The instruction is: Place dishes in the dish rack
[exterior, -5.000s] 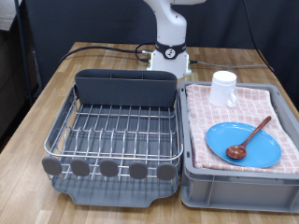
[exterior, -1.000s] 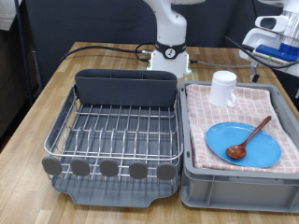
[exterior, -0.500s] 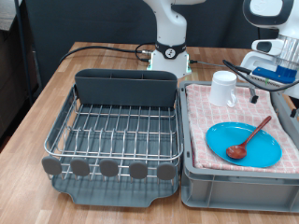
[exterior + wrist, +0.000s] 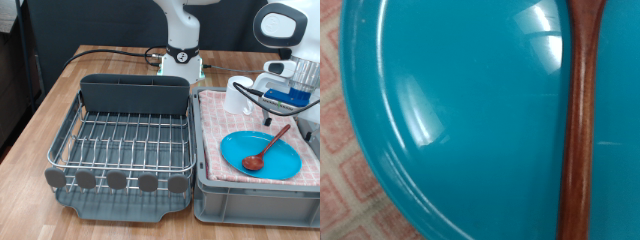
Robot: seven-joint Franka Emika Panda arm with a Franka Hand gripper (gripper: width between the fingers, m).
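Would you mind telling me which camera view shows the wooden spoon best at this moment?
The exterior view shows it best: the whole wooden spoon lies across the light-blue plate, bowl on the plate and handle running up towards the gripper above it. The wrist view shows only part of the handle against the plate, close up.

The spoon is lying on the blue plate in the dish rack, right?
Not quite. The exterior view shows the spoon lying on the blue plate, but they sit on the pink checked cloth in the grey bin, not in the dish rack.
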